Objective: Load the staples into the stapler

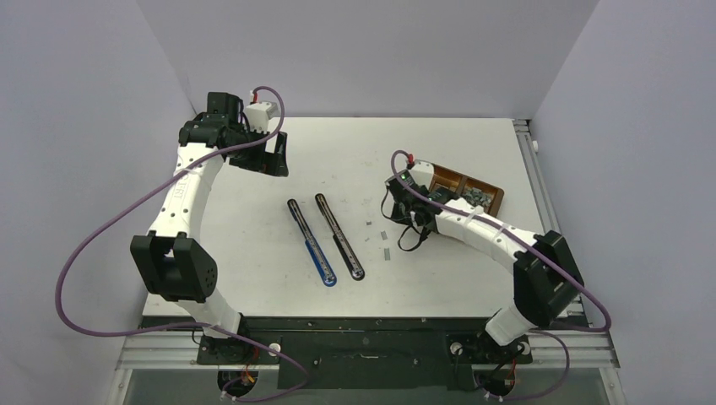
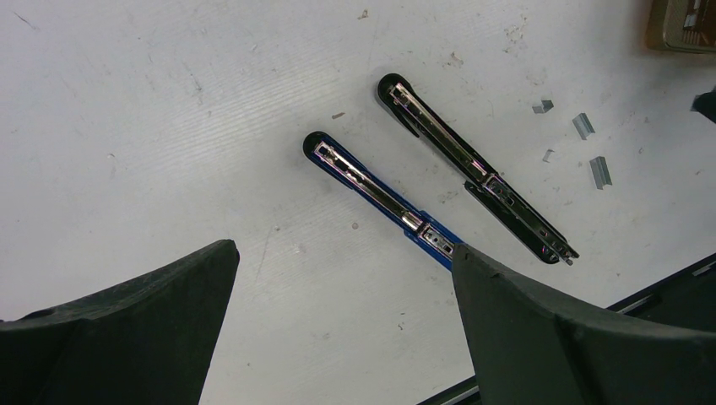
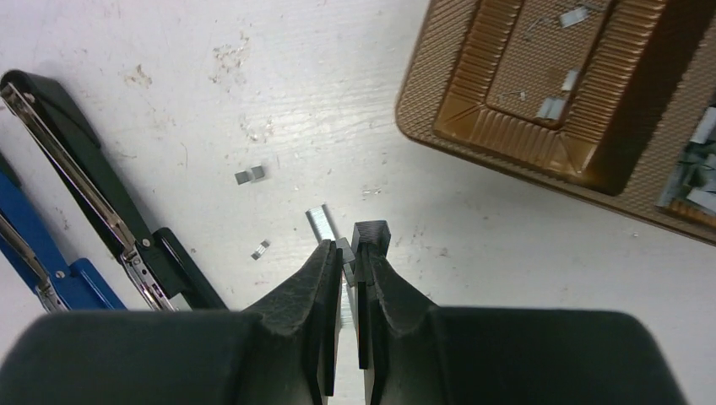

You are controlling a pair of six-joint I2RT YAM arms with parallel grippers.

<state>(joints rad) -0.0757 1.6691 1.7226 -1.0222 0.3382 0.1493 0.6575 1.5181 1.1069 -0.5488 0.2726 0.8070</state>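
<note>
Right end effector (image 3: pixel 348 253) is pinched shut on a staple strip (image 3: pixel 345 287), with loose staples (image 3: pixel 319 223) lying on the bench (image 3: pixel 253 84) just ahead. Left end effector (image 2: pixel 342 249) hangs wide open above the blue stapler (image 2: pixel 376 194) and black stapler (image 2: pixel 473 169), which lie opened side by side.

Two staplers lie opened flat side by side in the middle of the counter (image 1: pixel 253 278), each slanting from far left to near right: the left stapler (image 1: pixel 311 242) and, just beside it, the right stapler (image 1: pixel 339 236). Right of them, loose staples (image 1: pixel 386 251) are scattered on the counter. Farther right and toward the back sits a two-compartment tray (image 1: pixel 445 178) with more staples inside. The right claw (image 3: pixel 350 245) hangs between the staplers and the tray, closed on one strip. The left claw (image 1: pixel 272 162) hovers behind the staplers to their left, spread wide.
</note>
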